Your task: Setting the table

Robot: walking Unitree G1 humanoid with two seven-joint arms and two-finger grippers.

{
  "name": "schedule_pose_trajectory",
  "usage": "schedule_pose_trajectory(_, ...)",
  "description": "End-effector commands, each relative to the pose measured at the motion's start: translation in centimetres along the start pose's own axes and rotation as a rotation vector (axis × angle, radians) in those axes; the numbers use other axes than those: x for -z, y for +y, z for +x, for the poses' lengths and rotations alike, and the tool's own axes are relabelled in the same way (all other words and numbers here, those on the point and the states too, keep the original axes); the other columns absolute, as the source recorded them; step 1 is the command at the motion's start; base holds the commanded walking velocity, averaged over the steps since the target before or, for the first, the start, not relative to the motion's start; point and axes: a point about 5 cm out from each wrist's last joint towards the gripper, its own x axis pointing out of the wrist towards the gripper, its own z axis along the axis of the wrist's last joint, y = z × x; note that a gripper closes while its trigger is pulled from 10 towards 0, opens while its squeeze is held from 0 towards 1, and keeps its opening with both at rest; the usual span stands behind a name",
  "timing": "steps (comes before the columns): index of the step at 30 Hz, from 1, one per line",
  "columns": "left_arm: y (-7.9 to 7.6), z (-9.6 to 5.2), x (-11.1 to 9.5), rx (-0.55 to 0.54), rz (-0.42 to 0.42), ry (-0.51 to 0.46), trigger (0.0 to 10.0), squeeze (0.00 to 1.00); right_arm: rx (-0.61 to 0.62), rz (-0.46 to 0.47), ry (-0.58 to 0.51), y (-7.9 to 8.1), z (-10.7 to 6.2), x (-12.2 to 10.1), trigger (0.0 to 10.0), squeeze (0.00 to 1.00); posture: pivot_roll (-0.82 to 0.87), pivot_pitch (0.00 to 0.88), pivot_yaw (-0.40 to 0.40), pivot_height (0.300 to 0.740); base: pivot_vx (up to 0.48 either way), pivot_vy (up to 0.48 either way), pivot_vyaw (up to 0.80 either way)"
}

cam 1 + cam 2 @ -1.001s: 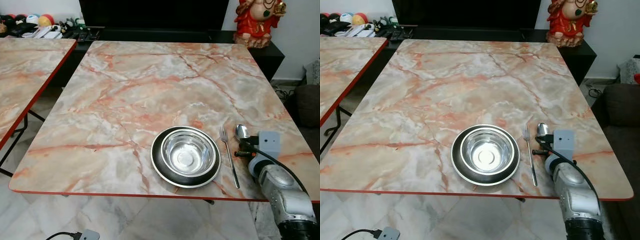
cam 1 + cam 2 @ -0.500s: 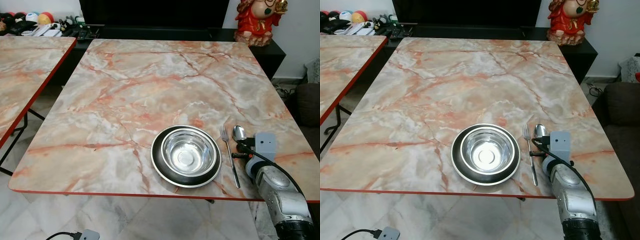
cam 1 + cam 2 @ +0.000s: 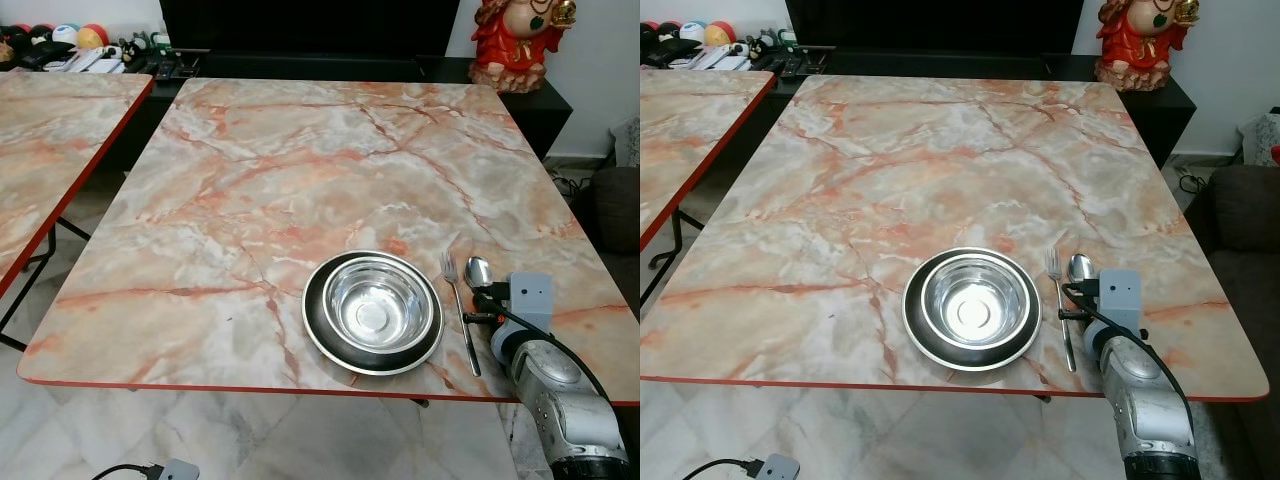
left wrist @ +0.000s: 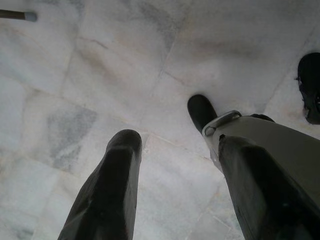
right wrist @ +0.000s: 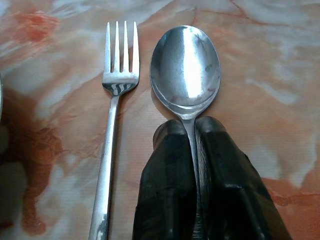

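Observation:
A steel spoon (image 5: 185, 65) lies on the marble table (image 3: 300, 180) near its front right corner, its bowl pointing away from me. My right gripper (image 5: 190, 126) is shut on the spoon's handle, low over the tabletop. A fork (image 5: 112, 125) lies parallel just left of the spoon (image 3: 478, 271). Left of the fork (image 3: 459, 310) a steel bowl (image 3: 372, 305) sits in a dark plate (image 3: 315, 330). My left gripper (image 4: 162, 125) hangs open over the tiled floor, holding nothing.
A second marble table (image 3: 50, 130) stands to the left across a narrow gap. A dark low cabinet (image 3: 300, 65) with a red figurine (image 3: 515, 40) runs behind. A dark seat (image 3: 615, 205) is at the right. The cable and grey piece over the floor are part of my left gripper's camera.
My right gripper has drawn back a little toward the table's near edge, taking the spoon with it, slightly closer to the fork. Bowl, plate and fork have stayed put.

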Motion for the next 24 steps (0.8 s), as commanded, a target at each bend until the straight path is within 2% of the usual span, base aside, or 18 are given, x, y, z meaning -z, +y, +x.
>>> schedule_pose_trajectory(1, -0.30, -0.16, 0.96, 0.011, 0.005, 0.032, 10.0, 0.00, 0.008, 0.009, 0.023, -0.16, -0.26, 0.63, 10.0, 0.00, -0.10, 0.200, 0.001, 0.740, 0.000, 0.000, 0.00)
schedule_pose_trajectory(10, -0.28, -0.18, 1.06, 0.010, 0.010, 0.035, 10.0, 0.00, 0.030, 0.000, 0.026, -0.70, -0.17, 0.36, 10.0, 0.00, -0.10, 0.201, 0.000, 0.740, 0.000, 0.000, 0.00)
schedule_pose_trajectory(18, -0.21, -0.17, 0.98, 0.008, 0.010, 0.033, 10.0, 0.00, 0.019, -0.003, 0.027, -0.39, -0.06, 0.43, 10.0, 0.00, -0.10, 0.200, 0.000, 0.740, 0.000, 0.000, 0.00)
schedule_pose_trajectory(20, -0.20, -0.17, 0.97, 0.008, 0.010, 0.032, 10.0, 0.00, 0.018, -0.004, 0.029, -0.37, -0.06, 0.46, 10.0, 0.65, -0.10, 0.200, 0.000, 0.740, 0.000, 0.000, 0.00)
schedule_pose_trajectory(21, -0.21, -0.17, 0.97, 0.009, 0.011, 0.032, 10.0, 0.00, 0.020, -0.004, 0.029, -0.39, -0.09, 0.46, 10.0, 0.71, -0.10, 0.202, 0.001, 0.740, 0.000, 0.000, 0.00)
schedule_pose_trajectory(22, -0.21, -0.17, 0.97, 0.009, 0.011, 0.032, 10.0, 0.00, 0.020, -0.004, 0.029, -0.40, -0.09, 0.46, 10.0, 0.71, -0.10, 0.202, 0.001, 0.740, 0.000, 0.000, 0.00)
schedule_pose_trajectory(23, -0.20, -0.17, 0.96, 0.009, 0.011, 0.032, 10.0, 0.00, 0.025, -0.007, 0.031, -0.45, -0.09, 0.48, 10.0, 0.65, -0.10, 0.202, 0.001, 0.740, 0.000, 0.000, 0.00)
schedule_pose_trajectory(24, -0.19, -0.17, 0.95, 0.009, 0.011, 0.032, 10.0, 0.00, 0.026, -0.008, 0.032, -0.46, -0.10, 0.48, 10.0, 0.65, -0.10, 0.202, 0.001, 0.740, 0.000, 0.000, 0.00)
